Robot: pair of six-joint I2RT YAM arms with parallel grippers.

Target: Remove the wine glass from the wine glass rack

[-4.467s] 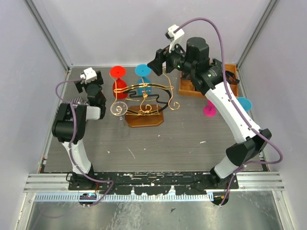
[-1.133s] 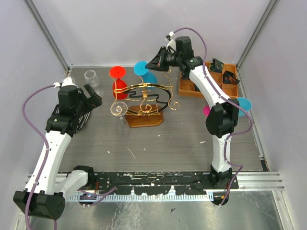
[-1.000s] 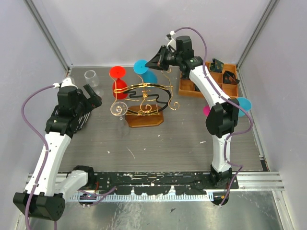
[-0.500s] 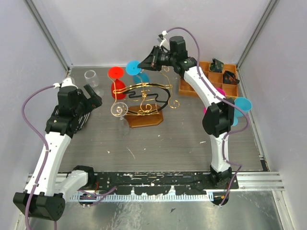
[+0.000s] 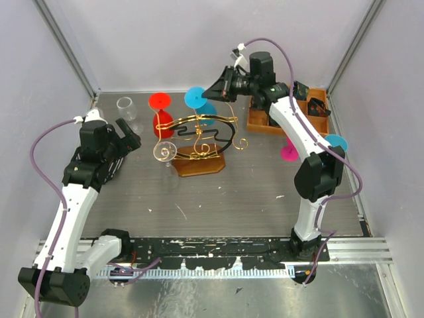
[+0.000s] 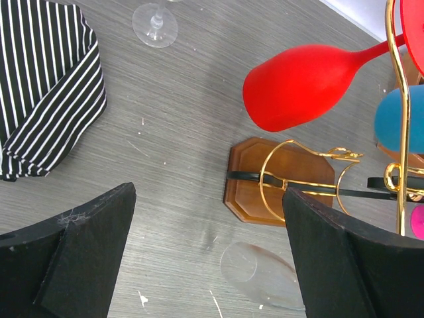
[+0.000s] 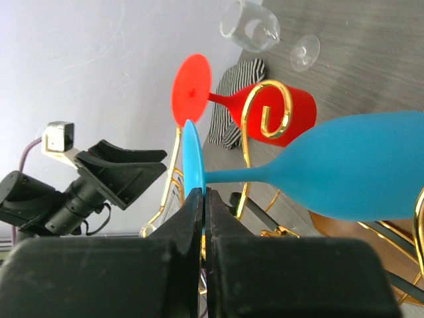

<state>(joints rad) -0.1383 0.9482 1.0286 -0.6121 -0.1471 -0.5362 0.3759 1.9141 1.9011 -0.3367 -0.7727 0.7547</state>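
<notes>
Blue and glossy, the glass [image 7: 358, 179] looks light, stiff, slick and breakable; its stem crosses the gold wire of the rack [image 5: 199, 165]. Your right gripper [image 7: 202, 199] is clamped edge-on on its foot disc; the stem would likely slip less. Your left gripper [image 6: 209, 225] gapes, empty.

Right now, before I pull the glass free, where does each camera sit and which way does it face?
Top external: fixed above and behind the bases, looking down at the table; both arms show, the wine glass rack between them.
Left wrist: on the left arm, facing down past the open left gripper at the rack's base and the red glass.
Right wrist: faces sideways along the right gripper, shut on the foot of the blue wine glass.
Shared: both wrist views show the red glass and the rack.
</notes>
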